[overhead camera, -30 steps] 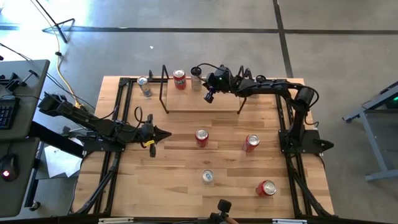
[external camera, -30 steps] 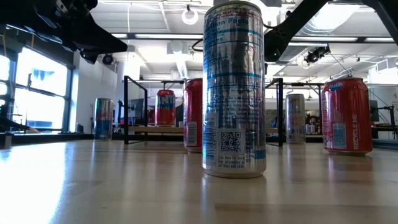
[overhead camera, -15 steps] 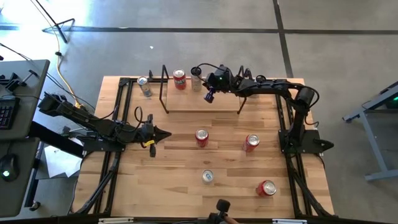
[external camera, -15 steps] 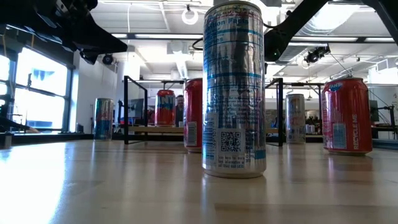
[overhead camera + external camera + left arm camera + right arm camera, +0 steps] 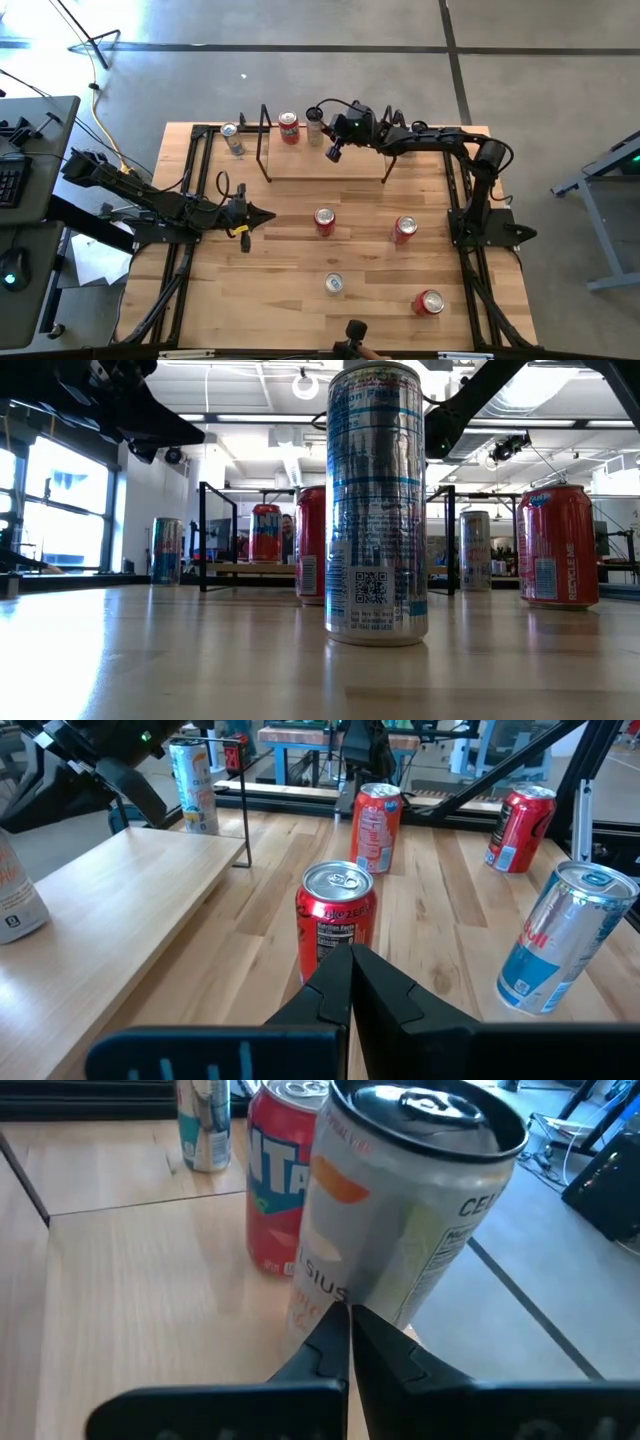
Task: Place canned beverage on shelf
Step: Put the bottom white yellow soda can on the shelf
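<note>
The shelf [image 5: 320, 165], a light-wood board with a black wire frame at each end, lies at the table's far side. A red can [image 5: 289, 127] and a white-silver can [image 5: 316, 122] stand on its far part. My right gripper [image 5: 326, 130] is shut, and its fingertips [image 5: 350, 1320] are against the lower side of the white-silver can [image 5: 400, 1210], which looks tilted in the right wrist view. The can's base is hidden behind the fingers. My left gripper [image 5: 268, 215] is shut and empty at the table's left middle. It points at a red can [image 5: 337, 920]. My right gripper's shut fingers come roughly level from the table's right at the white-silver can's lower side wall [image 5: 335, 1285]. I cannot tell whether they touch it. The fingers hide the spot and the can's base.
A silver-blue can [image 5: 231, 138] stands off the shelf's left end. Red cans stand at mid table [image 5: 324, 221], right of it [image 5: 404, 230] and near right [image 5: 429, 302]. A silver can [image 5: 333, 285] stands near the front edge, right before the low camera.
My right gripper has crept slightly toward the table's far left, closer to the white-silver can. The can has shifted slightly left too. Nothing else has visibly moved.
</note>
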Robot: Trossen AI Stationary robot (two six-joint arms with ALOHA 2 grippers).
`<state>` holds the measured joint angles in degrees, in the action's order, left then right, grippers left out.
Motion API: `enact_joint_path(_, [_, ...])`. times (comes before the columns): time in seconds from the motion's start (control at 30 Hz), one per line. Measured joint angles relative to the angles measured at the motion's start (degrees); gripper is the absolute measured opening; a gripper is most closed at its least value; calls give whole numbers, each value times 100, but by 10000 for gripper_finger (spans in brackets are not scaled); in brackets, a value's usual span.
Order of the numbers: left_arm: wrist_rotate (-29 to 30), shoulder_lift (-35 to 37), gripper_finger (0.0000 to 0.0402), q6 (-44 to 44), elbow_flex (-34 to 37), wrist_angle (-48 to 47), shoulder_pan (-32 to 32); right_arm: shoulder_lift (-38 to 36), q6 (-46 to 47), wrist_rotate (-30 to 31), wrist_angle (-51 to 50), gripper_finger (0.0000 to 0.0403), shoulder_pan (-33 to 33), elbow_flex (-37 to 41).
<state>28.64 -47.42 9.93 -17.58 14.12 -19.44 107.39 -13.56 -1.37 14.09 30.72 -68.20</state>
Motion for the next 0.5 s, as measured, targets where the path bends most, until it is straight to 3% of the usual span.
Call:
enact_joint_path(0.23, [0,0,0,92,0,-101,0,-2,1,-84,-223,0,0,2])
enact_joint_path(0.5, [39,0,0,52,0,-73,2,55,2,-185,287,0,-8,1])
